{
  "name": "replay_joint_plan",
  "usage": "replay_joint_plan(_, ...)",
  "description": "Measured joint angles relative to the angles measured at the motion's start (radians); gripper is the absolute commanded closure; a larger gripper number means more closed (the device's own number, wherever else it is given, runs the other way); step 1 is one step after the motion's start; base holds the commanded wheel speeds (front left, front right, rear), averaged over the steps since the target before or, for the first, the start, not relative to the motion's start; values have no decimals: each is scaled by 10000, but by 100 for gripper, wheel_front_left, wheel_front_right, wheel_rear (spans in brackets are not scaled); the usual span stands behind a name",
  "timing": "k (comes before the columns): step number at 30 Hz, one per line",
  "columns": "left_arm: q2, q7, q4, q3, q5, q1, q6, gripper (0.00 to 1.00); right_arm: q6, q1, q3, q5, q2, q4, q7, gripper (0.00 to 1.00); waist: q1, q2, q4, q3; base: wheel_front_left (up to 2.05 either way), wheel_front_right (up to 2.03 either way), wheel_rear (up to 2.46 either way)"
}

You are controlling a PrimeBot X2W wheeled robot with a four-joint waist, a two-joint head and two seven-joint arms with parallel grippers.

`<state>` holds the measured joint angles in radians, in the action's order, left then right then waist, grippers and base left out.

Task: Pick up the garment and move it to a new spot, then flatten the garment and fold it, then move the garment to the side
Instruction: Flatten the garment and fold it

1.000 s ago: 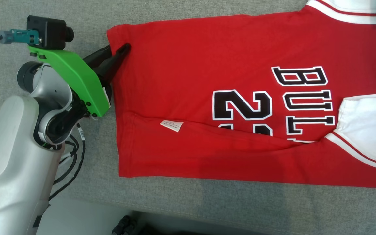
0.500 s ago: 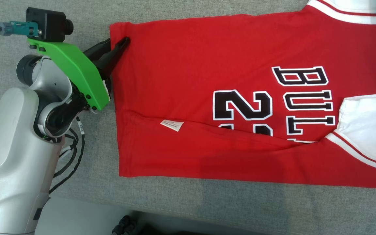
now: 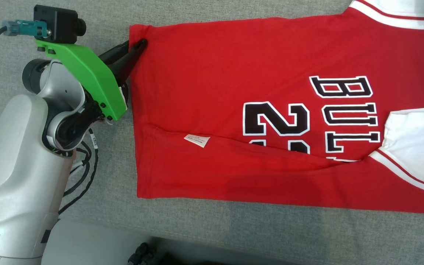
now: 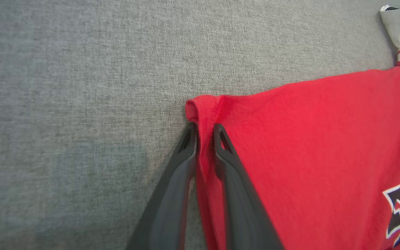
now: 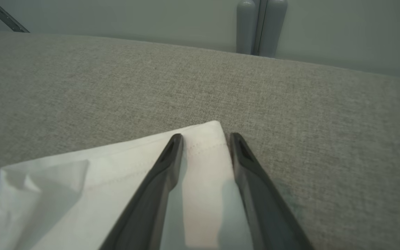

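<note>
The red garment (image 3: 212, 73) carries black, white-edged letters (image 3: 348, 114) "BUL", the rest of the word hidden. Beside them stands a large digit (image 3: 276, 119) "2" and part of a second one. A small white label (image 3: 196, 140) has print too small to read

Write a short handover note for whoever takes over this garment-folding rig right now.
Left tool: shut on the red hem corner of the garment.
Right tool: open, astride a white cloth corner, not gripping.
The garment lies spread on the grey surface, one long side folded over the print.
Left: finish folding, move it aside.
</note>
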<state>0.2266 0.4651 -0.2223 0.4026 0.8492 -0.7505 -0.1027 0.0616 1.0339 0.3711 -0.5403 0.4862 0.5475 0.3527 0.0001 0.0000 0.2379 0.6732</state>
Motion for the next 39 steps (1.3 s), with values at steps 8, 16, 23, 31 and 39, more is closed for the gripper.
replay_joint_plan(8,-63,-100,-232,52,0,-103,-27,78,82,41,75,21,-84,182,-90,51,-1,0,18,-44,0,0,0)
replay_joint_plan(16,-148,-272,-414,90,-2,-159,-29,100,192,99,207,19,-209,380,-178,100,-1,0,-5,-95,0,0,0)
replay_joint_plan(23,-155,-612,-648,-12,-2,-192,-115,100,339,103,274,-19,-372,426,-485,100,-1,0,-80,-208,0,0,0)
replay_joint_plan(31,-105,-1034,-1024,-215,0,-130,-117,100,443,102,219,-339,-497,88,-1126,100,-1,0,-283,-535,0,0,0)
replay_joint_plan(39,-31,-1442,-1283,-443,107,241,-119,100,525,-79,176,-721,-437,-456,-1501,100,0,0,-584,-930,0,0,0)
